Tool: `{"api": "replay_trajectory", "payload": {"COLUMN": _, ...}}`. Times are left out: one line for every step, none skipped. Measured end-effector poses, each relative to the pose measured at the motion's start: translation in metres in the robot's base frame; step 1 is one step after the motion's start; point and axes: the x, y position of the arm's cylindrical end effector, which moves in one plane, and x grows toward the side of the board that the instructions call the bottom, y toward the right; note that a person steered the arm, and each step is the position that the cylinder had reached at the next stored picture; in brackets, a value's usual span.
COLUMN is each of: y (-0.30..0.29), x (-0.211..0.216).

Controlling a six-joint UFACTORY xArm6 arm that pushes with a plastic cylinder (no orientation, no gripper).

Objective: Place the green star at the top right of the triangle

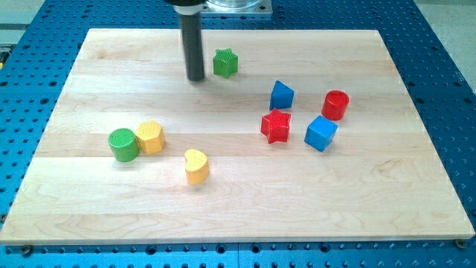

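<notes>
The green star (pixel 225 62) lies near the view's top, slightly left of centre, on the wooden board (pixel 238 208). My tip (pixel 195 77) stands just to the star's left and a little below it, with a small gap between them. The blue triangle-like block (pixel 281 94) lies to the right of the star and lower down. The star is up and to the left of that block.
A red star (pixel 276 126) sits just below the blue triangle. A blue cube (pixel 320 133) and a red cylinder (pixel 335 105) lie to its right. A green cylinder (pixel 123 144) touches a yellow hexagon (pixel 150 137) at the left. A yellow heart (pixel 196 166) lies below centre.
</notes>
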Motion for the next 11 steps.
{"api": "replay_trajectory", "payload": {"y": 0.041, "x": -0.019}}
{"api": "replay_trajectory", "payload": {"y": 0.149, "x": -0.022}}
{"api": "replay_trajectory", "payload": {"y": 0.164, "x": -0.029}}
{"api": "replay_trajectory", "payload": {"y": 0.142, "x": -0.059}}
{"api": "replay_trajectory", "payload": {"y": 0.207, "x": -0.065}}
{"api": "replay_trajectory", "payload": {"y": 0.233, "x": -0.054}}
{"api": "replay_trajectory", "payload": {"y": 0.252, "x": -0.049}}
{"api": "replay_trajectory", "payload": {"y": 0.233, "x": -0.078}}
{"api": "replay_trajectory", "payload": {"y": 0.209, "x": -0.077}}
{"api": "replay_trajectory", "payload": {"y": 0.209, "x": -0.051}}
{"api": "replay_trajectory", "payload": {"y": 0.213, "x": -0.028}}
